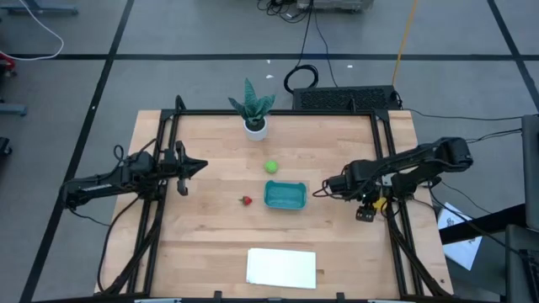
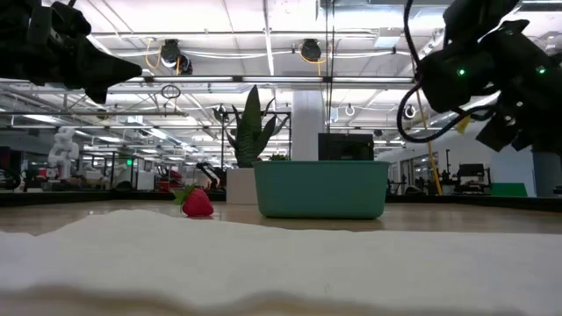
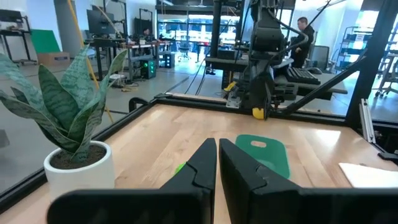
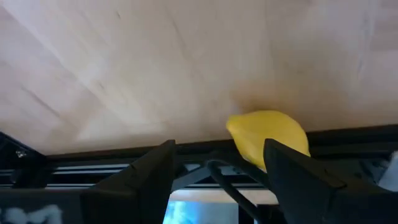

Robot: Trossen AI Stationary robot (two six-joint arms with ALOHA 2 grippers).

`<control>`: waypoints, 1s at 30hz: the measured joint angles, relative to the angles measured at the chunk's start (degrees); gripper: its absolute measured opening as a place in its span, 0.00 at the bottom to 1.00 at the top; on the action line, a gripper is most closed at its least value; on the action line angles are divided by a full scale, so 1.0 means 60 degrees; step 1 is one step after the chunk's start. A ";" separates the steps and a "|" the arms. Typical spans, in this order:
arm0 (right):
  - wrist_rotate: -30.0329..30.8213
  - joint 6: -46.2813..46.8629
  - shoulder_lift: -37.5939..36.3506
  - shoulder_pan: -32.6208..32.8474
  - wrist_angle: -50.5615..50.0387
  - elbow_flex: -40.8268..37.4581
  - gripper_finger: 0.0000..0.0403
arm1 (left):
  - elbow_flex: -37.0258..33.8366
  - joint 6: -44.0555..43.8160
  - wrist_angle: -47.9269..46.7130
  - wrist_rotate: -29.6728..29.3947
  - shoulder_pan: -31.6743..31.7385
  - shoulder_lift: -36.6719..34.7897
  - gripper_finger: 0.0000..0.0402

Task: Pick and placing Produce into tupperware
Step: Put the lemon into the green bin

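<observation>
The yellow lemon (image 4: 268, 138) lies at the table's right edge, against the black rail; it also shows in the high view (image 1: 380, 202). My right gripper (image 4: 221, 147) is open and points down over it, with the lemon close by one finger. The lime-green ball (image 1: 271, 167) lies just beyond the teal tupperware (image 1: 285, 195), which is empty. The red strawberry (image 1: 246, 200) lies on the table left of the tupperware. My left gripper (image 1: 199, 166) is shut and empty, held above the table's left part. My right gripper stands with one finger beside the lemon, coming from above. The lemon's side (image 4: 292, 144) lies right by one finger (image 4: 297, 169); I cannot tell whether they touch.
A potted plant (image 1: 254, 115) in a white pot stands at the far middle. A flat white sheet (image 1: 281, 268) lies at the near edge. Black rails (image 1: 389, 168) run along the table's left and right sides. Bare wood lies between the tupperware and the right rail.
</observation>
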 joint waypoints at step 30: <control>0.0749 -0.1433 0.2925 -0.0803 -0.1263 0.0721 0.77 | 0.0000 0.0145 -0.0231 0.0007 0.0001 -0.0002 0.05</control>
